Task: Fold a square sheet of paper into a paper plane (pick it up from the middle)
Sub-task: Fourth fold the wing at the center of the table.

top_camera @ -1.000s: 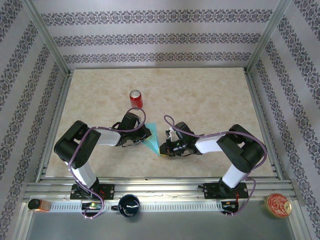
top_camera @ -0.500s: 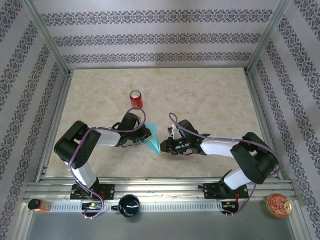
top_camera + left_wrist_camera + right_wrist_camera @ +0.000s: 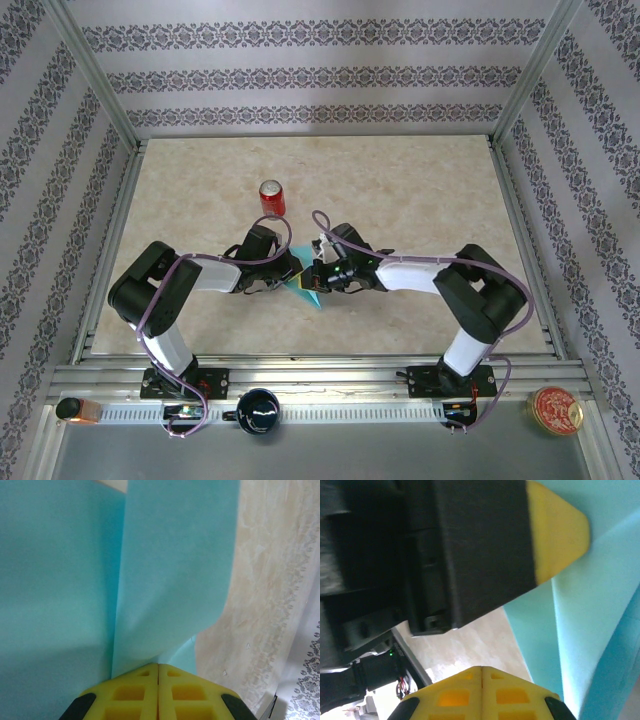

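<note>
Paper (image 3: pixel 308 291) here is turquoise and folded. We find it in the middle of the desk (image 3: pixel 420 190), toward the near side, right where the two arms meet. The left gripper (image 3: pixel 297 274) comes in from the left and has it pinched. On the left wrist camera the yellow pads (image 3: pixel 130 692) are pressed flat together, with the paper coming straight out from between them. A sharp crease runs away from the pinch, and a flap bows up on the right. The right gripper (image 3: pixel 320 272) reaches in from the right and sits just beside the left one, nearly nose to nose. Its pads (image 3: pixel 452 697) are closed tight too, but we see nothing between them. On its wrist camera the paper lies off to the right of its tips, and one yellow finger (image 3: pixel 559 532) of the left gripper shows against the paper. We can't tell if the right gripper touches the paper. A red soda can (image 3: pixel 271 197) stands upright farther back, a bit left, apart from everything.
</note>
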Available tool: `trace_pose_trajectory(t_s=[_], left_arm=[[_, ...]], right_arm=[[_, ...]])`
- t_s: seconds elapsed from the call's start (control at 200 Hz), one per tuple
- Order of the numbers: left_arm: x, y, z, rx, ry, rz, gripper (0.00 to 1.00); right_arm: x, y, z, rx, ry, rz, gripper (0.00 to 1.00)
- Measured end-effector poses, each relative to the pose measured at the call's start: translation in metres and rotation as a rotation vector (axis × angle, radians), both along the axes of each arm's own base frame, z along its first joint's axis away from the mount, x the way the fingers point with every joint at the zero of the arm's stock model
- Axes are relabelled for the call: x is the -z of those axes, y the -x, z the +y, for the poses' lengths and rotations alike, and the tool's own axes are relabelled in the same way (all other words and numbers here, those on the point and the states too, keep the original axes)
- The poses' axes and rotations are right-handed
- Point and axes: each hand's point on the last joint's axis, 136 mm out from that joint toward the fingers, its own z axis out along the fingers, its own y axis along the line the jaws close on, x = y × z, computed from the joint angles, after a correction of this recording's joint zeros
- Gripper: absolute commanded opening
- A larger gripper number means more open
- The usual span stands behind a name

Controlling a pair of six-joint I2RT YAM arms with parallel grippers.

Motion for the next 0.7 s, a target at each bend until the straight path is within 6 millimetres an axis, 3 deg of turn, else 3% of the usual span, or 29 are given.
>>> trace_pose_trajectory(t_s=[0.255,0.699], left_arm=[[0.0,-0.001,0.0,0.0,0.002,-0.003,0.08],[0.0,-0.001,0.0,0.0,0.003,-0.005,0.08]], right_arm=[[0.027,0.002,-0.005,0.013,0.063,0.046,0.06],[0.04,0.011,-0.015,0.018,0.065,0.054,0.06]])
